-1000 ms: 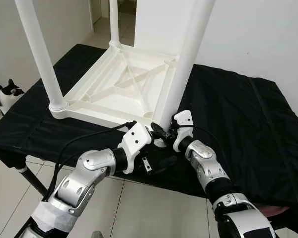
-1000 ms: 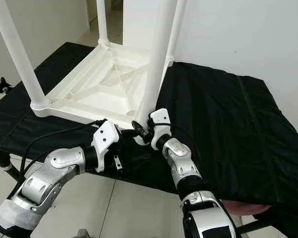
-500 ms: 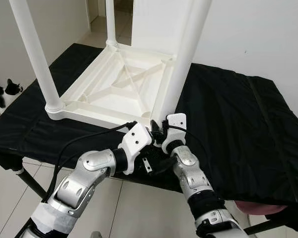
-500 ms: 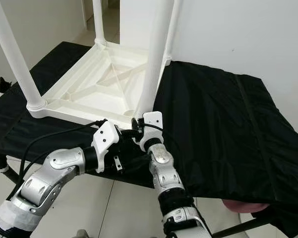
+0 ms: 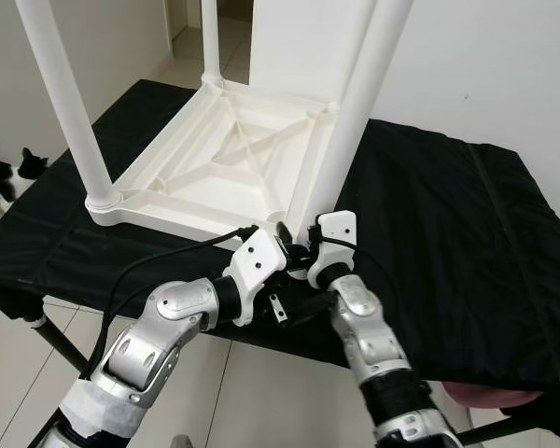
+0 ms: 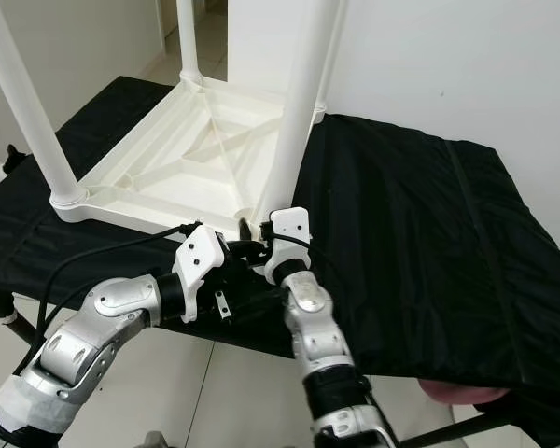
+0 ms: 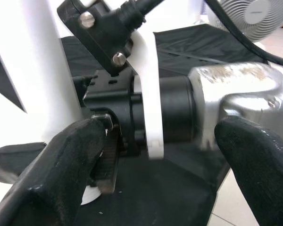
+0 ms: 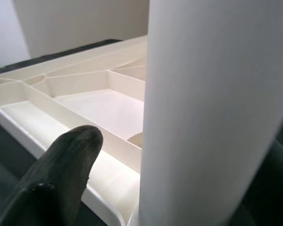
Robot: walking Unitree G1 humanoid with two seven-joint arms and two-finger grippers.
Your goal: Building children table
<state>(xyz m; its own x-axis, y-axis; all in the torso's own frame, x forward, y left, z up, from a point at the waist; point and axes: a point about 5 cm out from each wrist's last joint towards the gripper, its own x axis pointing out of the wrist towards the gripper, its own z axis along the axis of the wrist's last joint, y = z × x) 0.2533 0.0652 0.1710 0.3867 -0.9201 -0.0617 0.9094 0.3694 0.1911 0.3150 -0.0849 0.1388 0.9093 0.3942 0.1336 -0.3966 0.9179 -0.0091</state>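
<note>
Right claw (image 5: 297, 250) around white table leg (image 5: 355, 103).

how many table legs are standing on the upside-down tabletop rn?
4. Near-left corner leg, near-right corner leg with both grippers at its base, far-left corner leg, and far-right corner leg, mostly hidden behind the near-right one. The tabletop lies on the black cloth.

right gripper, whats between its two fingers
The near white table leg stands between the right gripper's fingers, seen in the right wrist view; whether the pads touch it is unclear.
</note>
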